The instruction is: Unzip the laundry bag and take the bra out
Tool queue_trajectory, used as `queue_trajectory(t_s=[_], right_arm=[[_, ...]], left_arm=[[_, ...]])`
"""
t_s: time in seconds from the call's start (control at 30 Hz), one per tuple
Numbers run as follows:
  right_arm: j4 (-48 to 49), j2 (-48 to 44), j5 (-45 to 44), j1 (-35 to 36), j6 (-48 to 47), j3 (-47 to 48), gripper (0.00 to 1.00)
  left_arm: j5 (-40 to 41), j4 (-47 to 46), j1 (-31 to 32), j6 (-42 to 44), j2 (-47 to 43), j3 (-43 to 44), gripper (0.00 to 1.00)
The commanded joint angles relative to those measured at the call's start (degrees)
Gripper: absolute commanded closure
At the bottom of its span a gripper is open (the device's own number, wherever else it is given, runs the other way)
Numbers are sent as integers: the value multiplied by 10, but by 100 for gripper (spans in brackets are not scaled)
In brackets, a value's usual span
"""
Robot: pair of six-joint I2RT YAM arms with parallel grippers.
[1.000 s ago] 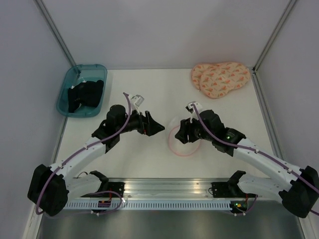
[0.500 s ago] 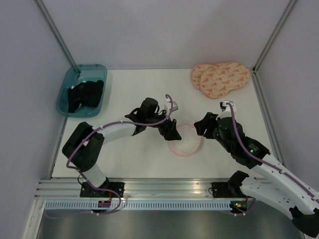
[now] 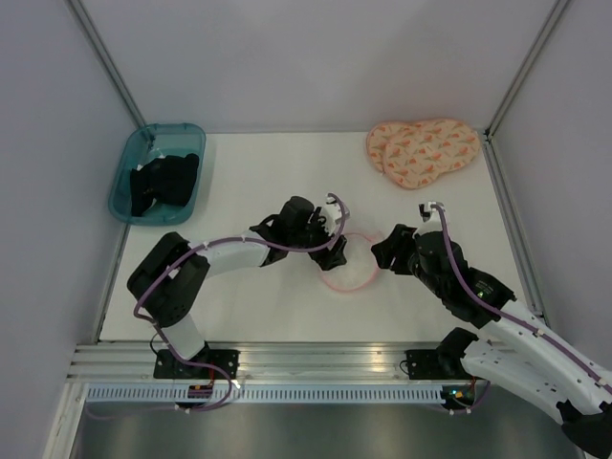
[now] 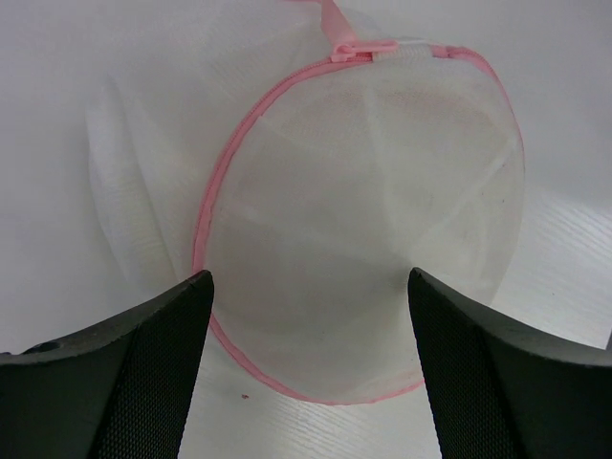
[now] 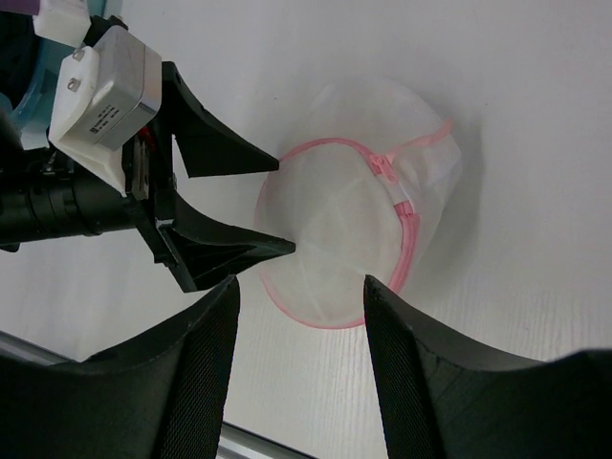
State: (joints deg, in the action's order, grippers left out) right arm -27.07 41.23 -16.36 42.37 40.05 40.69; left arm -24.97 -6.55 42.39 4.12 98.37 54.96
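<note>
laundry bag (image 3: 352, 268) handling, read outward from my tools.

1. left gripper (image 4: 308, 277): jaws spread wide, holding nothing. in the left wrist view the fingers frame the near curve of the bag. in the right wrist view one tip looks to be at the bag's edge, but i cannot confirm contact.
2. right gripper (image 5: 298, 284): jaws part open and empty, hovering just beside the bag on the opposite side.
3. the bag lies on the table (image 3: 258, 172) between the two grippers, zipped shut. the zip pull (image 4: 352, 50) sits on the far rim from the left wrist camera, where the pink edging (image 4: 218, 182) meets the zip.
4. bra: i cannot tell it apart from the folds behind the white mesh.
5. handling judgement: the pouch looks very light and limp, and likely to skid on the smooth table or crumple under a push. i would pinch the edging close to the zip end with one gripper and take the small pull with the other.
6. well apart: teal bin (image 3: 158, 172) with black clothing (image 3: 164, 182), and peach patterned pad (image 3: 423, 151).
</note>
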Motion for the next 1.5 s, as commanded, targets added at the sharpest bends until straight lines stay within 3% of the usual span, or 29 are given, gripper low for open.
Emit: queue_trajectory(t_s=[0.0,0.27,0.53,0.63,0.67,0.77,1.0,1.1,1.13,1.2,1.3,1.47], right_arm=[[-9,1,-3,1,13,-1,40],[-15,0,-16,1,19,-5,40],[-18,-5,-32,2,23,-17,42],[-12,-10,-32,1,26,-24,46],[-12,-12,-32,2,27,-24,47],[-15,-12,-32,1,26,-25,49],[-17,-17,-44,1,26,-25,51],[-16,-15,-46,1,28,-27,52],[-15,-15,-46,1,28,-28,52],[-13,-13,-47,2,28,-29,52],[-11,-12,-46,2,28,-30,52],[-11,-5,-53,2,29,-31,53]], left_arm=[[78,-71,18,24,-37,-13,14],[110,-99,66,8,9,-24,14],[113,-143,69,-19,40,-55,16],[103,-145,68,-35,54,-56,31],[101,-145,70,-34,56,-56,43],[96,-145,72,-61,61,-58,61],[120,-121,74,-69,39,-64,68],[126,-110,74,-90,31,-68,79],[124,-110,74,-111,27,-71,89],[120,-123,76,-138,5,-88,97],[140,-160,100,-197,-38,-125,98],[207,-219,193,-323,-85,-175,98]])
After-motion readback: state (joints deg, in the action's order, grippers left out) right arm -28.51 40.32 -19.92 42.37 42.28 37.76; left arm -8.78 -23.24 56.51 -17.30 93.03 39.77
